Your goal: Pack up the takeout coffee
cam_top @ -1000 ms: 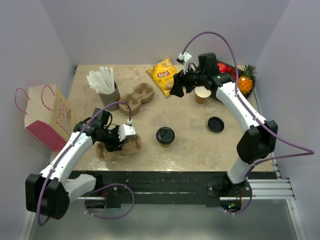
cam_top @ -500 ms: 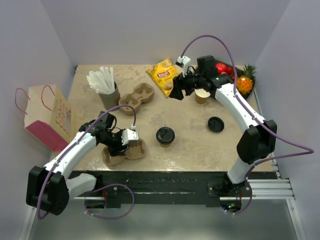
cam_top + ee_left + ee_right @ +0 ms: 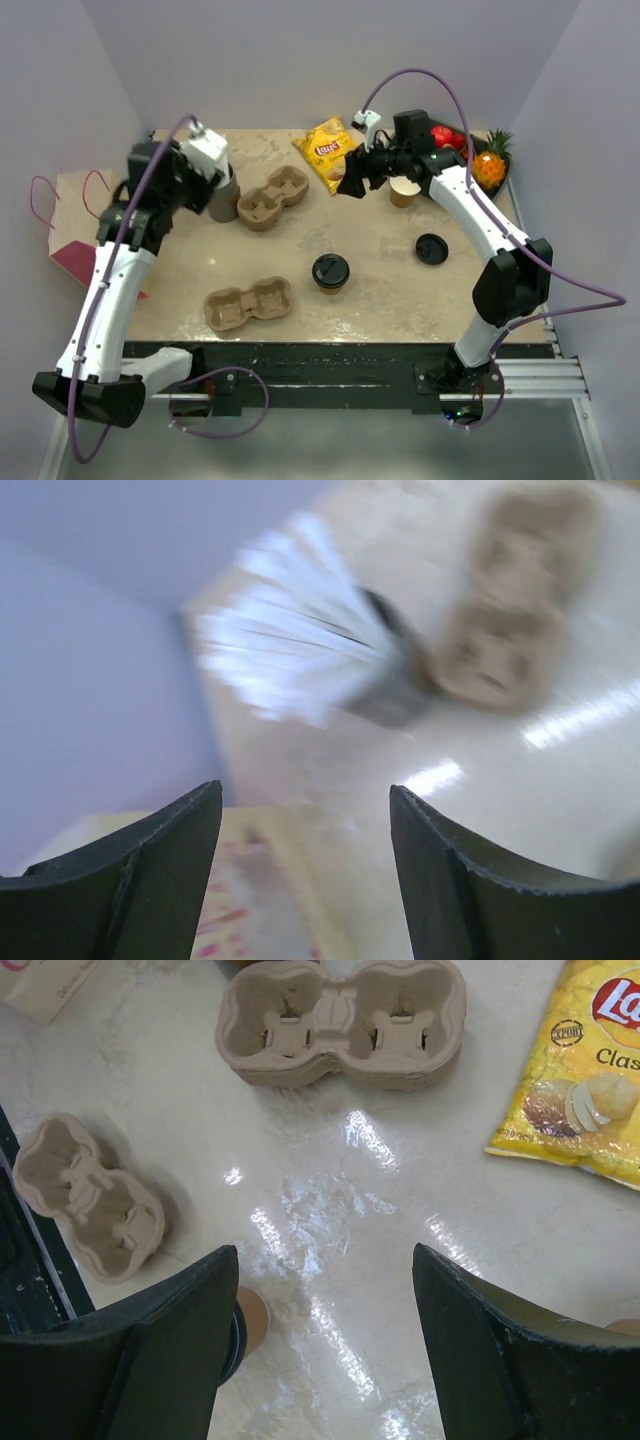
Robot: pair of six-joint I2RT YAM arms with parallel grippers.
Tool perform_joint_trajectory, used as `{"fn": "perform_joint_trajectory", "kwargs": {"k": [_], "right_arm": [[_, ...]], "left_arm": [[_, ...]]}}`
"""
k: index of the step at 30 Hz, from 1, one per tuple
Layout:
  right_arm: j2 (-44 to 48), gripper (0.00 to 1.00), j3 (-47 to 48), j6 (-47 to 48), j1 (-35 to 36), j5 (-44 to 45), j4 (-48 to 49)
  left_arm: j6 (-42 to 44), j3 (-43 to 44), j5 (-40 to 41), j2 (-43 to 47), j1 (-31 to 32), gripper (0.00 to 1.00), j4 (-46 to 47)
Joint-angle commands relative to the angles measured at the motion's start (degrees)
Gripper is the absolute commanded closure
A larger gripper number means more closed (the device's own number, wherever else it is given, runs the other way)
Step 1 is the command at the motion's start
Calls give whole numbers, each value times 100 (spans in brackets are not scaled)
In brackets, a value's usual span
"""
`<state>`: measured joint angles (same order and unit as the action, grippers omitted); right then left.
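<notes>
The takeout coffee [image 3: 330,272], a tan cup with a black lid, stands near the table's front middle. In the right wrist view only a sliver of the takeout coffee [image 3: 250,1320] peeks out beside the left finger. My right gripper [image 3: 352,176] [image 3: 325,1252] hangs open and empty over the table at the back, next to the chips. My left gripper [image 3: 190,190] [image 3: 305,790] is raised at the back left beside the straw cup [image 3: 222,195], open with nothing between its fingers. A single cup carrier [image 3: 248,302] [image 3: 90,1195] lies alone at the front left.
A stack of carriers [image 3: 272,197] [image 3: 340,1020] sits right of the blurred white straws [image 3: 290,630]. A lidless tan cup [image 3: 405,190], a loose black lid [image 3: 431,248], a chips bag [image 3: 327,150] [image 3: 590,1070], fruit [image 3: 488,160] and a paper bag [image 3: 95,235] [image 3: 250,900] surround the work area.
My left gripper let go of the single carrier, opened wider, and rose and swung back-left to the straw cup. The carrier stays at the front left. The right arm barely moved.
</notes>
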<state>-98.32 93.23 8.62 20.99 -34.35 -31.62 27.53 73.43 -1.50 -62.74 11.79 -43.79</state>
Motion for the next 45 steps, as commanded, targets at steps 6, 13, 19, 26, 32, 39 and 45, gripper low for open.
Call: {"fn": "perform_joint_trajectory", "kwargs": {"k": [6, 13, 19, 26, 32, 39, 45], "right_arm": [[-73, 26, -86, -282, 133, -265, 402], [-178, 26, 11, -326, 212, -309, 314], [-222, 26, -24, -379, 282, -371, 349], [-222, 26, -94, -405, 335, -406, 375], [-152, 26, -252, -396, 344, -415, 384], [-117, 26, -253, -388, 353, -406, 428], [41, 26, -419, -335, 353, -345, 419]], "left_arm": [[349, 1665, 3479, -115, -589, 22, 1627], [922, 3087, 4377, -765, -1820, 16, 1103], [1422, 3046, 4570, -783, -2067, 19, 532], [1088, 3195, 4272, -1223, -2980, 26, -568], [737, 3195, 4000, -1513, -3156, 28, -1078], [578, 2993, 3885, -1890, -3420, 31, -1009], [236, 3300, 3552, -2320, -3613, 34, -1236]]}}
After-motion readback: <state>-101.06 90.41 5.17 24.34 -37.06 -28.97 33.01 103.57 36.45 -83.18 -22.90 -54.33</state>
